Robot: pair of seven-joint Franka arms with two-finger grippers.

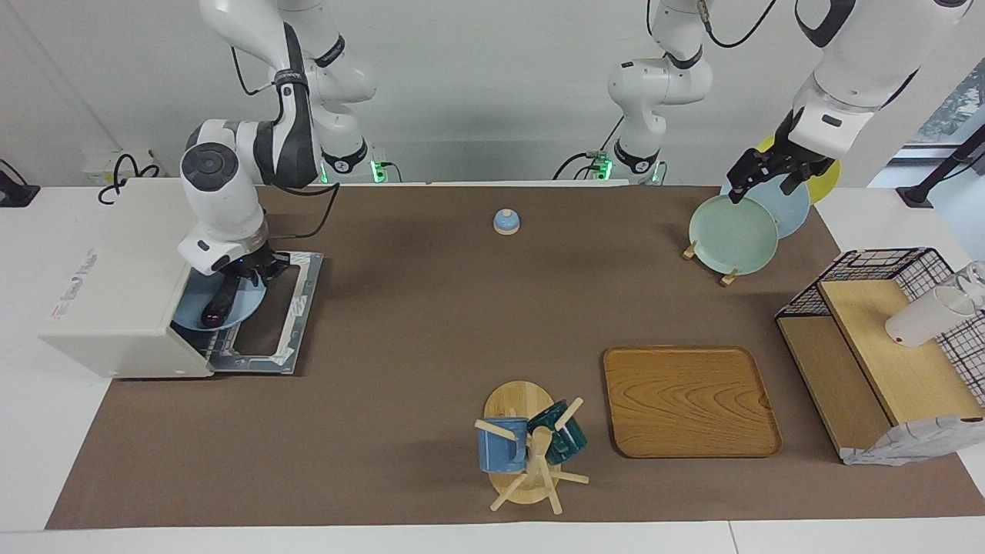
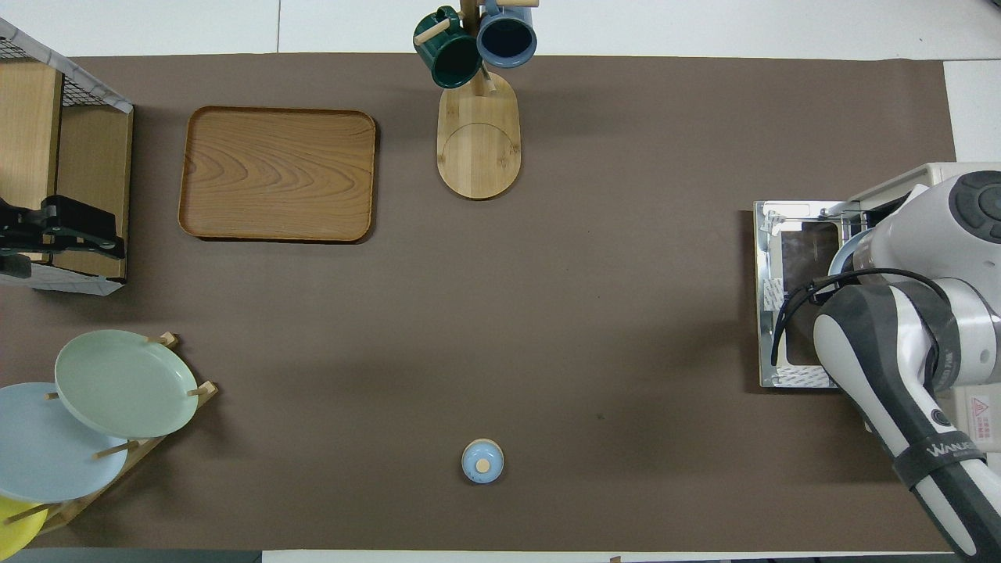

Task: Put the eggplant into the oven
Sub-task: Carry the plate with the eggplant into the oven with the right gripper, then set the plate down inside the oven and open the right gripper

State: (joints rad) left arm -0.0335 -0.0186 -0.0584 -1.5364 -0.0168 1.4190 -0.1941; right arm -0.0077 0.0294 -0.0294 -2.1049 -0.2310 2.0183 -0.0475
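Eggplant (image 1: 218,304): we record one, long, slim, glossy dark purple, lying flat on a pale blue plate (image 1: 246,309) at the oven mouth. Oven (image 1: 115,288): boxy, cream-white, at nine o'clock in the facing view, its glass door (image 1: 281,312) folded down flat onto the bench.

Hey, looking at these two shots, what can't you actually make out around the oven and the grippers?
- Overhead view: the eggplant is hidden under the right arm.
- Facing view: right gripper fingers, blocked by its own wrist over the blue plate.
- Both views: the oven interior, covered by its housing.
- Overhead view: left gripper cut off by the edge.
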